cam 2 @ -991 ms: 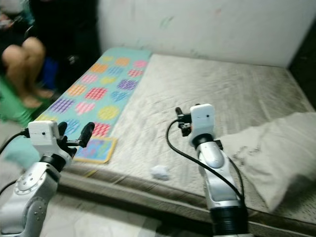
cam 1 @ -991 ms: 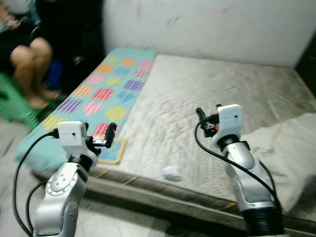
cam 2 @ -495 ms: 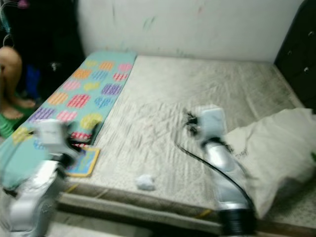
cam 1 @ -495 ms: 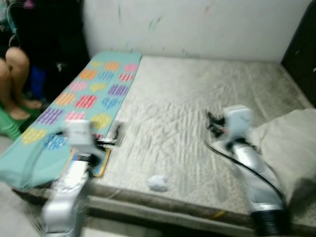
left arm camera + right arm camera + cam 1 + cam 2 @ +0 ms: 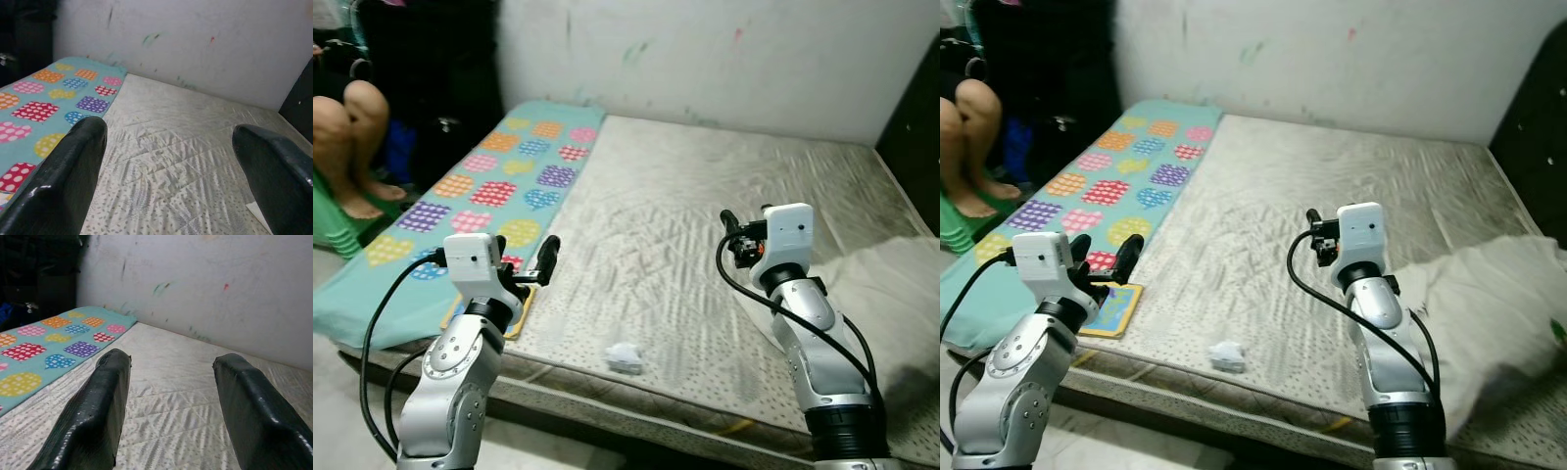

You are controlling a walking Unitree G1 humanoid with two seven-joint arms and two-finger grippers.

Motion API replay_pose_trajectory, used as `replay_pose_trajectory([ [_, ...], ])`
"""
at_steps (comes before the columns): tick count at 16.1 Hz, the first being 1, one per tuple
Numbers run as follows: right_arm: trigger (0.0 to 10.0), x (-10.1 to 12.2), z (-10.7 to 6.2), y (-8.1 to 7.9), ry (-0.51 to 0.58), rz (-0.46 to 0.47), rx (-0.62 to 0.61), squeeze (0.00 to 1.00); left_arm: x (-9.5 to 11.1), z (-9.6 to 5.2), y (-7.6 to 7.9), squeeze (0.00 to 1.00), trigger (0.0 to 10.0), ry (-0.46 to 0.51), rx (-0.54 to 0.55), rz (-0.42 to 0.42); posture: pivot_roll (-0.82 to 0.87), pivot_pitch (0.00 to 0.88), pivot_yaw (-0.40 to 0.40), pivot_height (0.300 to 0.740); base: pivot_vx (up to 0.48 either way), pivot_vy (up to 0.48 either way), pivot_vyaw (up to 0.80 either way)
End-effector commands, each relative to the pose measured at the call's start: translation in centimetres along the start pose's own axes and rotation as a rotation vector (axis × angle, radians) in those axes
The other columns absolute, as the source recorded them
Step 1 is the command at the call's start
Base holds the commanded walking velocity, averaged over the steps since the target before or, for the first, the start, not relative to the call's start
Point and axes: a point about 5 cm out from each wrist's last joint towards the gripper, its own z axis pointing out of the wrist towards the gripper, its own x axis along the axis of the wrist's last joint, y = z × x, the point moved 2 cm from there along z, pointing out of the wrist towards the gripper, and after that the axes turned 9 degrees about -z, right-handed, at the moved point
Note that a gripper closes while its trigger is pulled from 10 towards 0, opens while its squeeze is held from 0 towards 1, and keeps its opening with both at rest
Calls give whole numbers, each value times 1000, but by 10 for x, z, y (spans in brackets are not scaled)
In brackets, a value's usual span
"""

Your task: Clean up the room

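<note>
A: Head views: we see a crumpled white scrap (image 5: 625,356), probably tissue, on the mattress (image 5: 705,206) near its front edge, between both arms. Person's legs (image 5: 352,137) cut off at left.

B: Wrist views: left gripper (image 5: 168,161) and right gripper (image 5: 168,396) both spread wide, holding nothing, over the mattress.

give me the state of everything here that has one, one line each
left gripper: open, empty, held over the mattress edge
right gripper: open, empty, held over the mattress
crumpled paper: lying loose near the mattress's front edge
heart-print blanket: spread flat along the mattress's left side
mattress: bare, no sheet
pillow: rumpled, at the right edge
small book: lying flat by the blanket
</note>
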Motion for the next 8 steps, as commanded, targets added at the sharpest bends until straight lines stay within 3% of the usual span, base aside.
replay_pose_trajectory([
  [1, 10000, 3, 3, -1, 8, 2, -1, 0, 6, 0, 0, 0, 10000, 22, 3, 9, -6, 0, -31, 740, 0, 465, 0],
  [8, 10000, 12, 5, -4, 43, -37, 17, 0, 6, 3, 2, 0, 10000, 26, 2, 12, -39, 0, -29, 740, 0, 446, 0],
])
